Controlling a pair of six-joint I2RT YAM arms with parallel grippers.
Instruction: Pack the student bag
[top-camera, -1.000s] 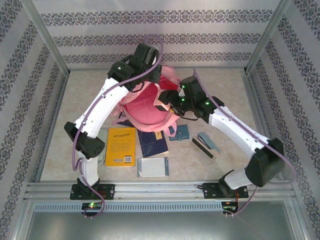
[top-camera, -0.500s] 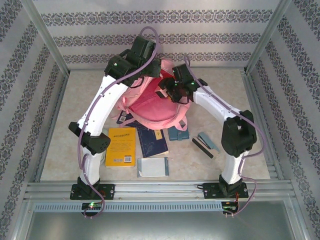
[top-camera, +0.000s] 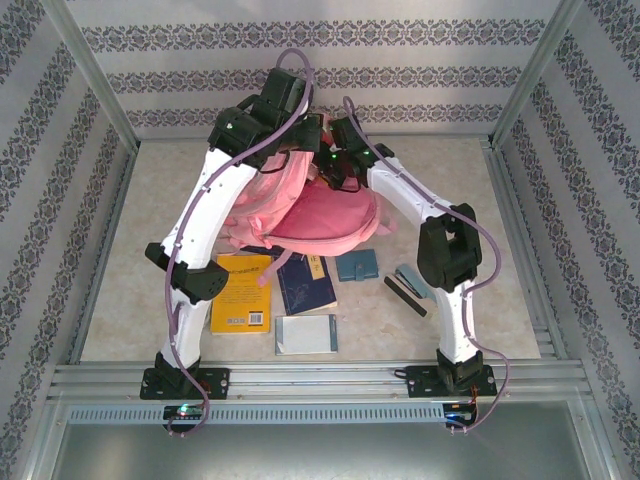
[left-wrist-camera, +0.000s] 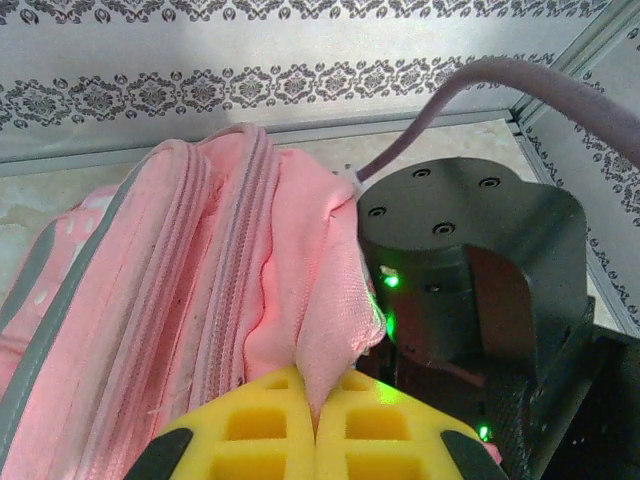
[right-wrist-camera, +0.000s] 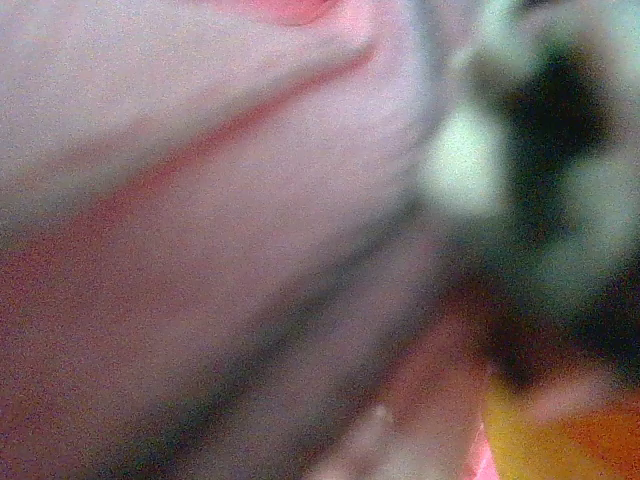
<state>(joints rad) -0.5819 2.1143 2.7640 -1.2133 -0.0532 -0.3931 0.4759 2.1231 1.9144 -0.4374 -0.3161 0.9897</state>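
Observation:
The student bag (top-camera: 318, 212), a large pink backpack, lies in the middle of the table with its top edge raised toward the back wall. My left gripper (top-camera: 306, 147) hangs over that edge. In the left wrist view its yellow fingers (left-wrist-camera: 270, 425) are shut on a fold of the bag's pink fabric (left-wrist-camera: 325, 300), beside the zip seams (left-wrist-camera: 215, 290). My right gripper (top-camera: 327, 172) is inside the bag's open mouth, lower than the left one. Blurred pink cloth (right-wrist-camera: 200, 200) lies close against the right wrist camera, with a bit of yellow pad (right-wrist-camera: 515, 440) at the lower right. Its jaws are hidden.
In front of the bag lie a yellow book (top-camera: 242, 292), a dark blue book (top-camera: 305, 283), a grey booklet (top-camera: 306, 334), a teal pouch (top-camera: 357, 265) and a black and teal case (top-camera: 412, 285). Metal cage posts and patterned walls enclose the table.
The right arm has swung back and inward, its gripper going from over the bag's opening down into the bag. The bag's flap has shifted.

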